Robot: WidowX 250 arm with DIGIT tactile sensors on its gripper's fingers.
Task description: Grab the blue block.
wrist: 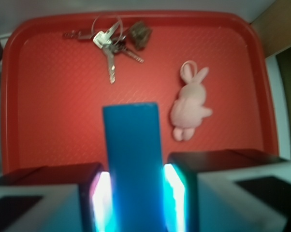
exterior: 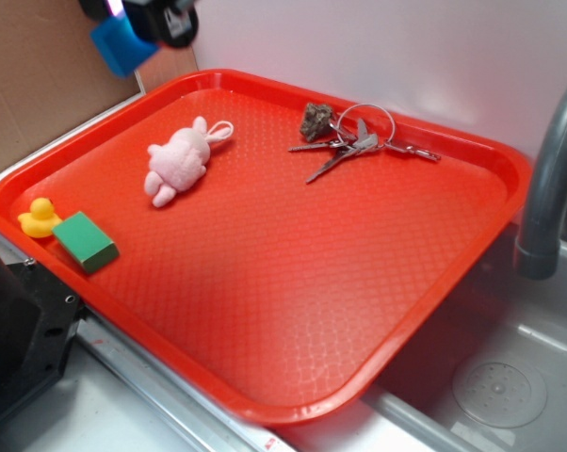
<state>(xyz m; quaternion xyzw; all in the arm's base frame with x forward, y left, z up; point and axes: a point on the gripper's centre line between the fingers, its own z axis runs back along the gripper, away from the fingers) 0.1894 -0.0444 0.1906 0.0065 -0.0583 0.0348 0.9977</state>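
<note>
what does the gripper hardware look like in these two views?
In the wrist view the gripper has two blocky fingers, dark on top with pale grey-white bodies; their inner faces glow bright white-cyan. In the exterior view only a black housing with a grey part shows at the top edge. No cables or markings are discernible.

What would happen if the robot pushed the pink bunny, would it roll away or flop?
The pink bunny looks like soft plush, so it would probably squash and flop rather than roll. It lies flat on the bumpy red tray, so it would likely drag or twist, not slide fast. Its thin loop might bend or catch on the gripper.
</note>
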